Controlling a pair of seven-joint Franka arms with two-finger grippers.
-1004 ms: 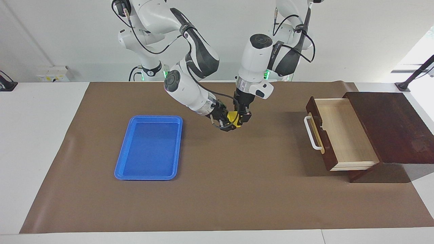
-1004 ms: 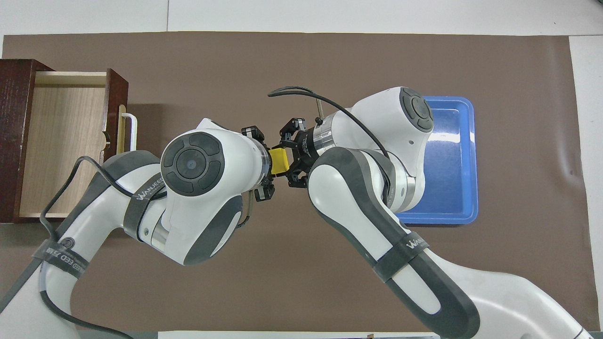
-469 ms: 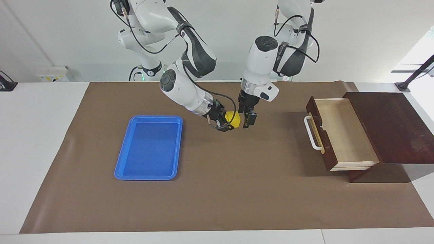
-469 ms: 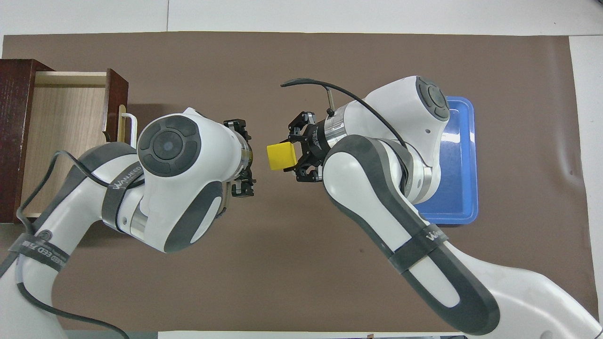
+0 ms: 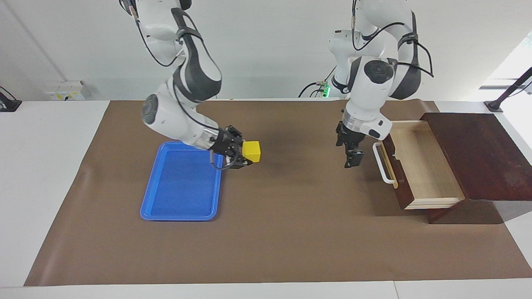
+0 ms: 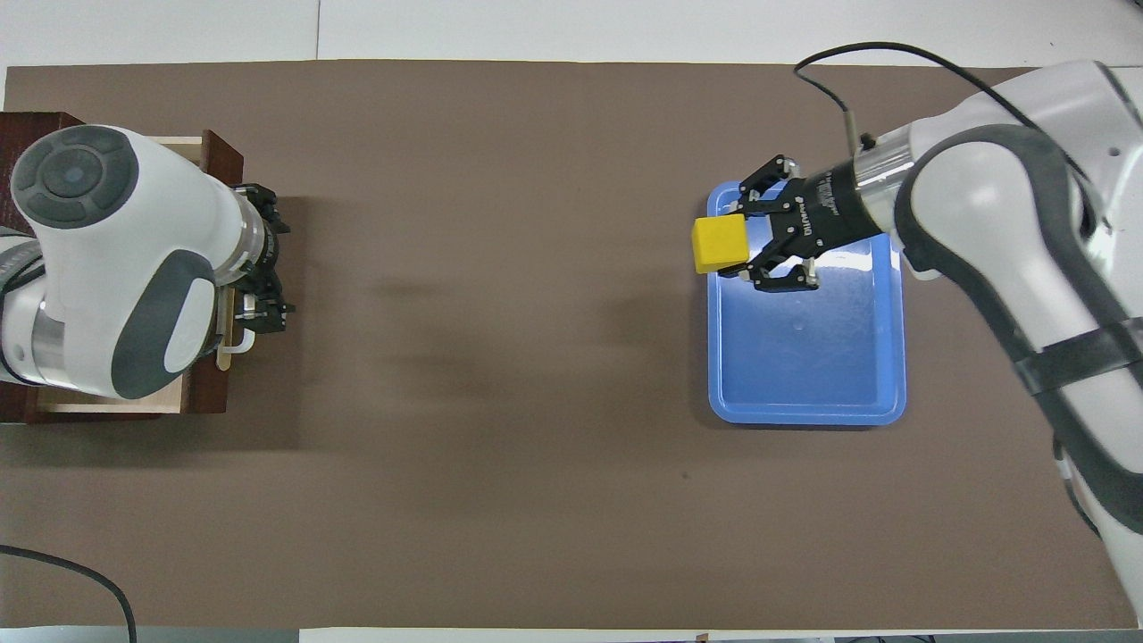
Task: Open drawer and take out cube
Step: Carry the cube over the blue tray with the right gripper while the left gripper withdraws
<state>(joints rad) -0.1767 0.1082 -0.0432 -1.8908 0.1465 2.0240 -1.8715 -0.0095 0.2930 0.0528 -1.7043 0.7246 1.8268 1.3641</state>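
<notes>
Facing view, handover: finished since a second ago; then both grippers met on the yellow cube [image 5: 252,151] at mid-table, now only one has it.
Right gripper [image 5: 241,155]: clamped shut on the cube, carried aloft toward the right arm's end of the table, over the edge of the blue tray [image 5: 149,207] that faces the table's middle.
Overhead view, cube [image 6: 720,245]: at the gripper's 9 o'clock, jutting past the blue tray's [image 6: 804,411] rim at roughly the tray's 10 o'clock; airborne, touching nothing but the fingertips.
Left gripper [image 5: 352,160]: let go within the last second, fingers spread and empty, pulled back to hang just in front of the white bar handle [image 5: 379,164].
Drawer [image 5: 419,166]: pulled fully out of the dark brown wooden box [image 5: 482,153], pale interior bare.
Meaning for the task: opening done, cube out of the drawer and changed hands.
Likely remainder: a short carry further over the tray, then a set-down.
Risk: cube held near its end, so a slip at release seems possible.
</notes>
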